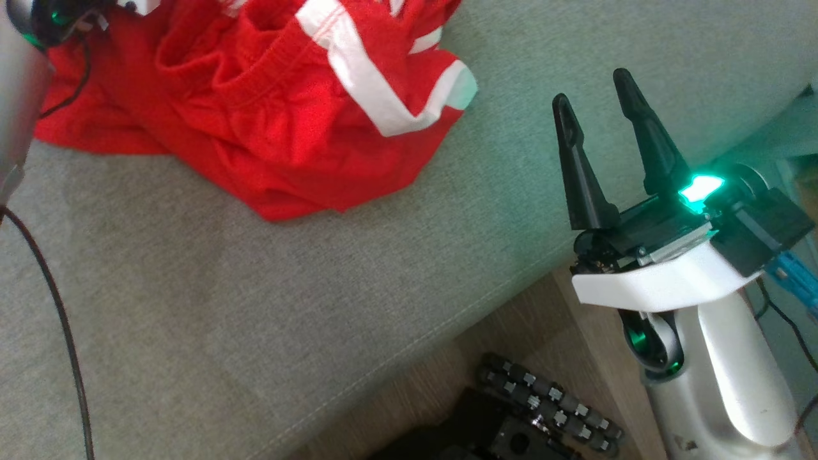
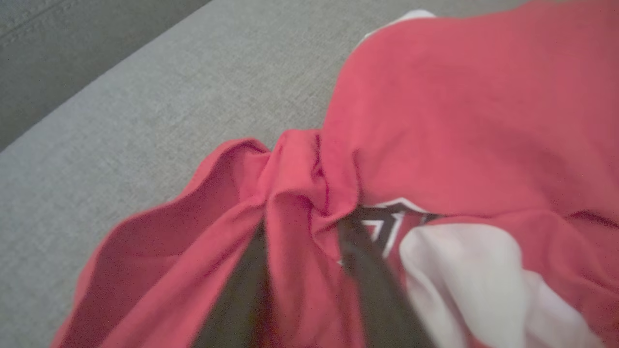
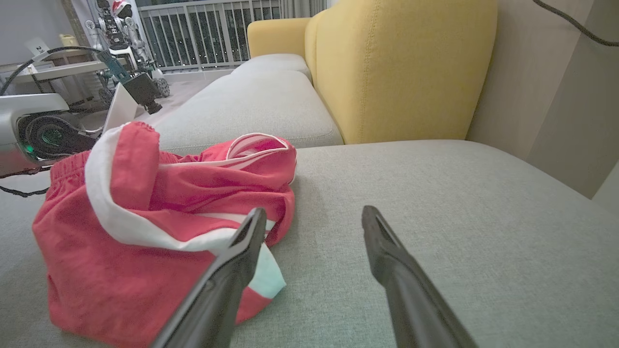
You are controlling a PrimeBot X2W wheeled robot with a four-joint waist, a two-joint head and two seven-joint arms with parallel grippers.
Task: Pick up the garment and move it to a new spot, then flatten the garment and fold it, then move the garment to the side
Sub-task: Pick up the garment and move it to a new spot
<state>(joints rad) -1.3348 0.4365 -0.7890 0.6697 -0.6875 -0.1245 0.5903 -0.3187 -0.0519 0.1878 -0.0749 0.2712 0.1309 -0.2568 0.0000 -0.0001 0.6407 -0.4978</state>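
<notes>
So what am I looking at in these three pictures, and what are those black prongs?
It is a robot with two arms, seen through three of its own cameras. One sits on its head, looking down at a grey sofa. The other two sit on its wrists, each looking along that arm's two dark fingers; those are your prongs.

On the sofa lies a crumpled red garment with white stripes. In the head picture the right gripper hovers beside it, open, holding nothing. The right wrist picture shows those same fingers pointing at the seat, the garment to their left.

The left wrist picture is the close-up: the left gripper is buried in the cloth, a fold bunched between its fingers. It hasn't pinched fully shut yet.
</notes>
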